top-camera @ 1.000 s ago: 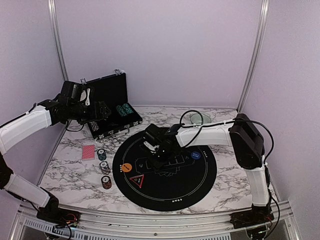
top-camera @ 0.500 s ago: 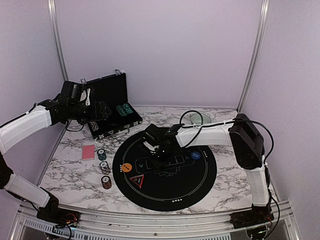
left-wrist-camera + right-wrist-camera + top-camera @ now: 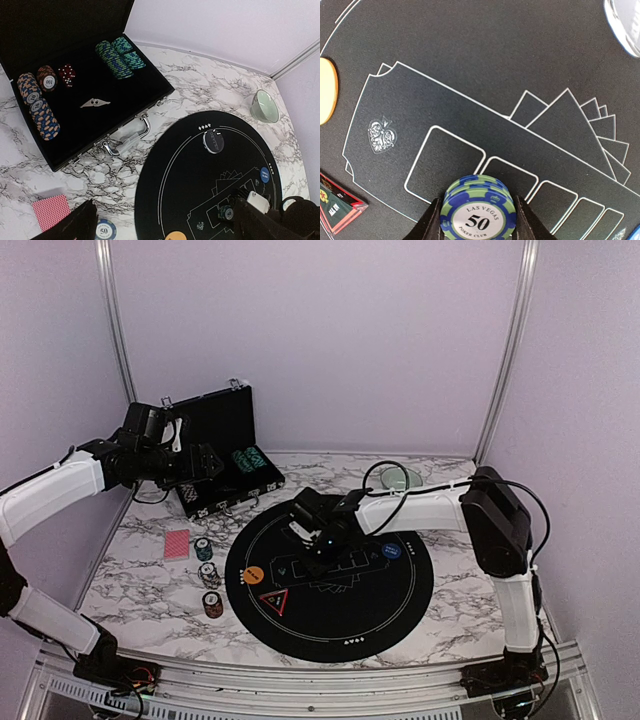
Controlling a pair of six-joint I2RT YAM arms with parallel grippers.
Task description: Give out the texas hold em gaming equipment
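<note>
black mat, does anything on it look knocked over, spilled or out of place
Nothing stands out. The blue-and-green chip stack stands neat and upright on the mat between the jaws of the right gripper, and the orange disc and blue disc lie flat.

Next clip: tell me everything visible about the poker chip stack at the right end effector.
The chip stack is a short pile of round chips with blue-and-green striped edges. The top chip's white centre reads LAS VEGAS, 50, POKER CLUB. It sits level, face up, apparently resting on the black felt-like mat over the row of white card outlines. The right end effector's fingers stand close against both its sides; whether they actually grip it cannot be told. Nothing else touches it.
</note>
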